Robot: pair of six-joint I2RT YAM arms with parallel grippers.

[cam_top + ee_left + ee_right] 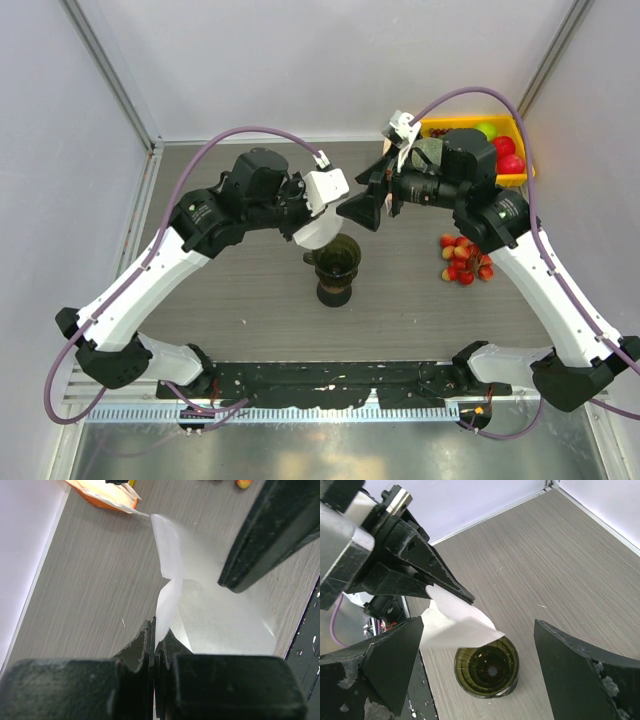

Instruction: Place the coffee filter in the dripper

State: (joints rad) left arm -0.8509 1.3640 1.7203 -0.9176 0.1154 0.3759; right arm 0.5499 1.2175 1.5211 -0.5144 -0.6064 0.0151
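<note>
Nearest us in the top view, low and centre, the dripper point(487, 672) stands upright on the counter point(250, 290). Its mouth is open and nothing sits inside; the ribbed funnel is bare down to the hole. To its right lies a cluster of small red fruits point(462, 258), well apart from it.

Just above the dripper hangs the coffee filter point(457, 627), off the counter. The left hand point(154, 647) has its fingers pressed together on one edge of the paper. In the right wrist view the filter's lower edge overlaps the dripper's upper left rim, though we cannot tell whether they touch. The paper looks folded and only partly opened.

Just right of the filter, the right hand point(362, 210) has its fingers spread wide and carries nothing. One finger shows close over the paper in the left wrist view; contact is unclear.

Farther back lie an orange-edged pack of papers point(107, 495) and, upper right, a yellow tray point(512, 180) of fruit.

We judge the pickup and carry done. Opening the cone, lowering it point-first into the funnel and letting go remain.
</note>
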